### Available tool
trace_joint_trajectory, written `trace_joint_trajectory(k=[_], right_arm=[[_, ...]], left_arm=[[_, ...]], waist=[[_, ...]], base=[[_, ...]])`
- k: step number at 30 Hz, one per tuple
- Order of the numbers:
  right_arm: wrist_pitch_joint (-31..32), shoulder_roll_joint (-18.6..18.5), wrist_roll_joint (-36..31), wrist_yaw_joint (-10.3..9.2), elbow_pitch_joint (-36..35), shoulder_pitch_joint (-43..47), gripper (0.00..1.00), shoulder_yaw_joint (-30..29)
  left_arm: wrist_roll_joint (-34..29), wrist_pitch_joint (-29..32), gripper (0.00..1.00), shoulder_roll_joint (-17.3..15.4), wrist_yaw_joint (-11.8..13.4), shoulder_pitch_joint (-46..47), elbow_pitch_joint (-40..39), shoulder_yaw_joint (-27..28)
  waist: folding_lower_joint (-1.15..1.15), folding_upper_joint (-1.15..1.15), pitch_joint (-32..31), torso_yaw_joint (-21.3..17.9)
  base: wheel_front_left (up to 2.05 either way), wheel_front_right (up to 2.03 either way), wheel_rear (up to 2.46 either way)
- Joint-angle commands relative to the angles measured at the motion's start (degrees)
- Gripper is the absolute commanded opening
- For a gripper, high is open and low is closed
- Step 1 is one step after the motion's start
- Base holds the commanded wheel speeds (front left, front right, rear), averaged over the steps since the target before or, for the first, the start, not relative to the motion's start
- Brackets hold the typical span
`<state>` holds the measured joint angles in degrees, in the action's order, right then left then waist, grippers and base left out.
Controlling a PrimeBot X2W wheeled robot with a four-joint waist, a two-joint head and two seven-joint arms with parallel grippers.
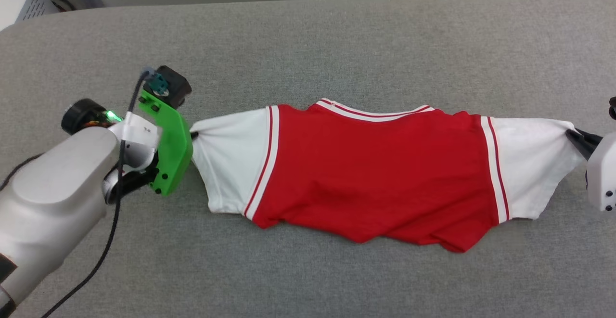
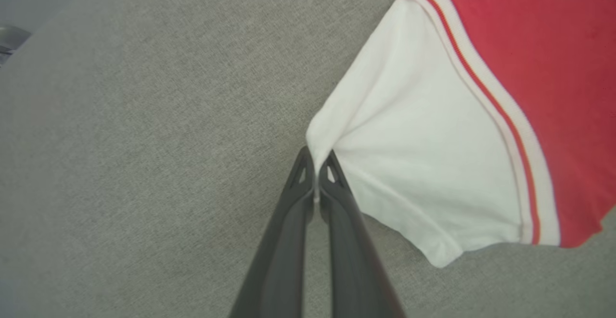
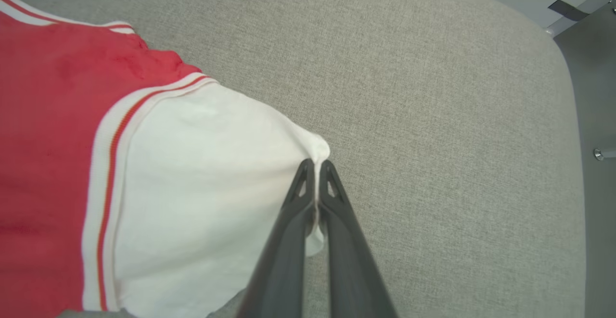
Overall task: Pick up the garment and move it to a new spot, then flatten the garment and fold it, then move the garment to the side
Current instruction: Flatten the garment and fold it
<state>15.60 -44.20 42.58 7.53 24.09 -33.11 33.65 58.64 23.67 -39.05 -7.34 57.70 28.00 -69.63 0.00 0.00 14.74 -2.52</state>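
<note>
My pale left forearm (image 1: 53,197) is at 8 o'clock in the head view, and the garment (image 1: 375,164) is held by both sleeve tips.

In its wrist view I see the left gripper (image 2: 315,161) with its two dark fingers pressed together on the tip of one white sleeve, a thin fold of cloth between them. The right gripper (image 3: 316,169) is closed in the same way on the other sleeve tip. The garment is stretched from 9 o'clock to 3 o'clock across the middle of the grey padded surface (image 1: 337,29), with its striped collar toward 12 o'clock and its lower red edge wrinkled near 5 o'clock. A green bracket (image 1: 171,149) on my left wrist is just beside the sleeve at 9 o'clock.
</note>
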Motion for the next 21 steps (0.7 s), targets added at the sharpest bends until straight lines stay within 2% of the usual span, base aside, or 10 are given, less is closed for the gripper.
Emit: trace_joint_trajectory(k=[1,6,10,21], right_arm=[[-0.92,-0.45,-0.58,-0.04,-0.62,-1.26,0.00,-0.25],[-2.60,-2.58,-0.58,-0.04,-3.56,-1.22,0.00,-1.64],[-3.22,-4.17,-1.15,-0.04,-6.79,-1.50,0.00,-3.61],[-2.13,-5.48,-2.96,-0.04,-15.32,-5.54,0.00,-10.80]], left_arm=[[-1.28,-2.55,0.00,-1.31,-0.14,2.11,-0.31,0.72],[-3.59,-10.20,0.00,-3.37,0.07,3.91,-2.22,2.77],[-5.12,-13.48,0.00,-4.50,1.51,5.79,-5.84,4.43],[-7.38,-16.97,0.00,-5.85,5.76,13.11,-14.32,9.48]], waist=[[0.00,0.00,-2.20,1.02],[0.00,0.00,-4.63,1.95],[0.00,0.00,-5.99,2.61],[0.00,0.00,-8.13,3.03]], base=[[0.00,0.00,0.00],[0.00,0.00,0.00],[0.00,0.00,0.00],[0.00,0.00,0.00]])
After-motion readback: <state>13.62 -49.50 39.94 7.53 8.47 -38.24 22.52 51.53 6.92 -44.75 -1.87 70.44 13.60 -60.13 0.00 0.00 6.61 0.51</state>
